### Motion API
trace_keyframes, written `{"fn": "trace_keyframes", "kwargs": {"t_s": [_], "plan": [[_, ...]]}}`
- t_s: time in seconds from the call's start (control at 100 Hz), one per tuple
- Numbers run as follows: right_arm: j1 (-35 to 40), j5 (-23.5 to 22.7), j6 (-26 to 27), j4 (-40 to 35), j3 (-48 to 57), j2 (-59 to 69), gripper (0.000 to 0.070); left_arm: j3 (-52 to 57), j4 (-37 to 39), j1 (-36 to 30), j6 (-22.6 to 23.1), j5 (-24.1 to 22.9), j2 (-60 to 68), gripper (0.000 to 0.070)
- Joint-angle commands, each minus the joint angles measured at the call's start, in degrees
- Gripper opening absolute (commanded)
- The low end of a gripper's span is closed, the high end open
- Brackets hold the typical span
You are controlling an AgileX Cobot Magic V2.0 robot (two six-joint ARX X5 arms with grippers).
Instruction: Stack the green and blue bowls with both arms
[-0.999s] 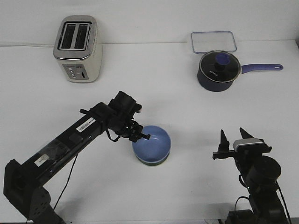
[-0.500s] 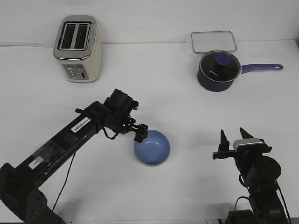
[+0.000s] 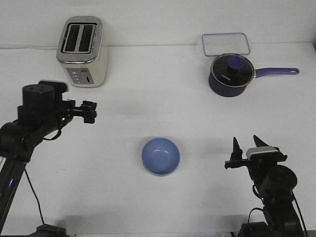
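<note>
Under the blue bowl (image 3: pixel 161 156) the green one hides; both end effectors (image 3: pixel 89 111) (image 3: pixel 247 148) released, empty.

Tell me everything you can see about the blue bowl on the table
The blue bowl is small, round and smooth, light periwinkle, like plastic or glazed ware. It sits upright and empty, open side up, near the middle of the white table. A thin dark green edge showed under its near rim earlier, so it appears nested in another bowl. Neither gripper touches it: the left gripper and right gripper are both apart.
</note>
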Motion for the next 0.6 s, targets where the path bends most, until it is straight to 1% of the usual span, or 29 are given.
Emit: {"fn": "trace_keyframes", "kwargs": {"t_s": [0.0, 0.09, 0.28, 0.4, 0.46, 0.5, 0.53, 0.59], "plan": [[0.1, 0.0, 0.4, 0.6, 0.6, 0.0, 0.0448, -3.2, 2.1, 0.4, 0.5, -2.1, -3.6, 0.0514], [0.1, 0.0, 0.4, 0.6, 0.6, 0.0, 0.0448, -12.0, 7.7, 1.3, 0.5, -3.6, -10.6, 0.0508], [0.1, 0.0, 0.4, 0.6, 0.6, 0.0, 0.0448, -35.1, 21.6, 1.6, 0.2, -3.7, -27.8, 0.0507], [0.1, 0.0, 0.4, 0.6, 0.6, 0.0, 0.0448, -48.1, 27.6, 1.6, -1.2, -3.7, -38.4, 0.0503], [0.1, 0.0, 0.4, 0.6, 0.6, 0.0, 0.0448, -53.0, 28.9, 1.6, -2.0, -4.2, -43.0, 0.0503], [0.1, 0.0, 0.4, 0.6, 0.6, 0.0, 0.0448, -55.3, 31.1, 1.6, -4.6, -4.7, -45.4, 0.0503], [0.1, 0.0, 0.4, 0.6, 0.6, 0.0, 0.0448, -56.3, 32.3, 1.6, -5.6, -4.7, -47.4, 0.0503], [0.1, 0.0, 0.4, 0.6, 0.6, 0.0, 0.0448, -56.7, 31.9, 1.6, -5.7, -4.8, -49.9, 0.0501]]}}
